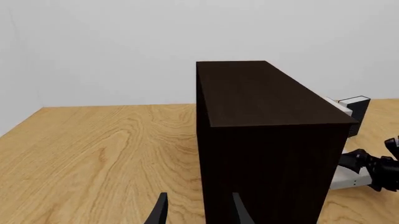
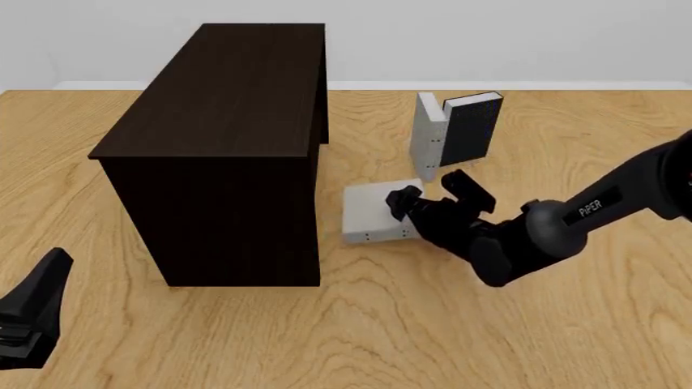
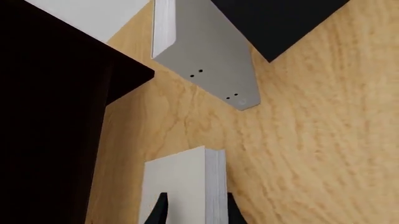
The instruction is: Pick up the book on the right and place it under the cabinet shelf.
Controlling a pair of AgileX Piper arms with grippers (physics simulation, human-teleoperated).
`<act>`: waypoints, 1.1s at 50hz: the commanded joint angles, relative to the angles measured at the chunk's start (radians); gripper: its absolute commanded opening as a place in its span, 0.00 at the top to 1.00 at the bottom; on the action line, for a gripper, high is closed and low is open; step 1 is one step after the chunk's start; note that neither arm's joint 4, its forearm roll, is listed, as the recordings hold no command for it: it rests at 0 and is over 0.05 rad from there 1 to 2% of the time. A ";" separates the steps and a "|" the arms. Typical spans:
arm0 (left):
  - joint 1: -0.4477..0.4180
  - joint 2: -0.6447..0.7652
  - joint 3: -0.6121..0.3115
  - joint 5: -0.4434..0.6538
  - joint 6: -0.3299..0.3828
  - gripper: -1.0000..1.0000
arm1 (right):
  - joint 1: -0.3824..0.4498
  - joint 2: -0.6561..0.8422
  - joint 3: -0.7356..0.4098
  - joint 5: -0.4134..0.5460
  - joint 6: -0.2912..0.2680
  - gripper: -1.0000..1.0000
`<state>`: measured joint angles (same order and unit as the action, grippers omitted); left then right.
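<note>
Grey book [image 2: 378, 212] lies flat on the tabletop [image 2: 454, 324] between your right gripper's [image 2: 430, 194] fingers [image 3: 160, 211], just beside the cabinet shelf [image 2: 227, 146] — they straddle it, but I cannot tell whether they grip. Lifting and placing remain; your left gripper [image 1: 198, 210] hangs open — holding nothing.

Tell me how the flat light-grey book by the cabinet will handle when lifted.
The book looks thick and hard-covered, so probably stiff. Its plain smooth cover may slip. Gripped at one edge by the right gripper, it could tilt.

A light wood-grain desk [image 2: 454, 340] runs back to a plain pale grey wall [image 2: 487, 40] under even light.
</note>
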<state>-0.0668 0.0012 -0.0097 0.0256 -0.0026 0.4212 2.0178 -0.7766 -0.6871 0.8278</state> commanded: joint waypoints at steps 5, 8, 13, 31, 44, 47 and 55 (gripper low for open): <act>0.000 0.000 0.000 0.000 0.000 0.00 | -0.033 -0.018 -0.016 0.085 -0.106 0.00; 0.000 0.000 0.000 0.000 0.000 0.00 | -0.045 -0.021 -0.029 0.117 -0.133 0.00; 0.000 0.000 0.000 0.000 0.000 0.00 | -0.061 -0.042 -0.041 0.177 -0.176 0.00; 0.000 0.000 0.000 0.000 0.000 0.00 | -0.126 -0.104 -0.076 0.329 -0.323 0.00; 0.000 0.000 0.000 0.000 0.000 0.00 | -0.215 -0.168 -0.119 0.470 -0.512 0.00; 0.000 0.000 0.000 0.000 0.000 0.00 | -0.225 -0.184 -0.127 0.494 -0.550 0.00; 0.000 0.000 0.000 0.000 0.000 0.00 | -0.275 -0.220 -0.156 0.575 -0.705 0.00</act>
<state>-0.0669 0.0012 -0.0097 0.0256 -0.0026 0.2034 1.8398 -0.9010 -0.2059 0.2839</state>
